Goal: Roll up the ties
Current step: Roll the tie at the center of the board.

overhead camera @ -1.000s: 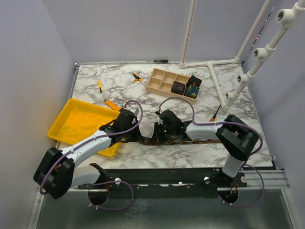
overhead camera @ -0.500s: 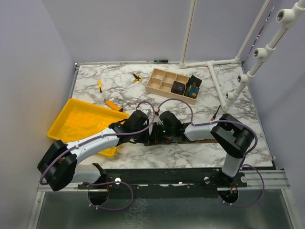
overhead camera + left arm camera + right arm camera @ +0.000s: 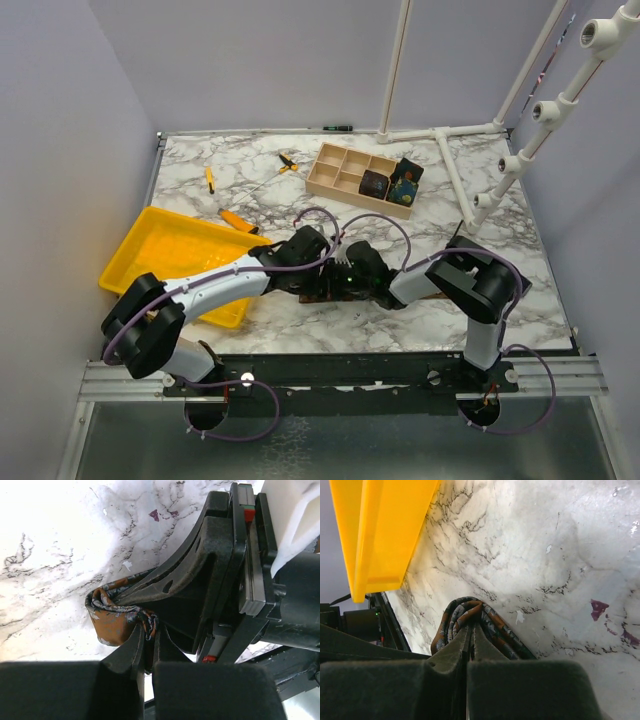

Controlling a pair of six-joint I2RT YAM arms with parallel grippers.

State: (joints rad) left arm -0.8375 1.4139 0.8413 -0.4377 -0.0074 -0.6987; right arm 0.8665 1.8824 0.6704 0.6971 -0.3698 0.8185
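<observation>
Left jaws: your left jaws are all but closed and are pinching a fold of the rust-brown patterned fabric tie (image 3: 114, 625) from below in the left wrist view.
Right jaws: your right jaws are fully closed on the same rust-brown patterned fabric tie (image 3: 454, 614), and its bunched loop is bulging out around the fingertips.
Meeting point: the right arm's dark fingers (image 3: 170, 582) are closed on the tie just below the fold that your left jaws are gripping, so both pairs are touching one bundle.
Tie location: the bundle is lying on the white marble-patterned desk (image 3: 545, 540), at its near middle, between the two wrists; from above the arms are hiding most of it.
Arms: your left arm (image 3: 215, 288) is reaching rightward past the yellow plastic tray (image 3: 165, 255), and your right arm (image 3: 470, 285) is folding in leftward.
Finished rolls: three dark rolled ties (image 3: 374, 184) (image 3: 405, 182) are sitting at the right end of the pale wooden compartment box (image 3: 340, 170), well apart from the arms.
Loose tools: orange-handled screwdrivers (image 3: 236, 219) are lying on the desk beyond the yellow tray.
Far right: a white pipe frame (image 3: 450, 130) is resting on the desk.
</observation>
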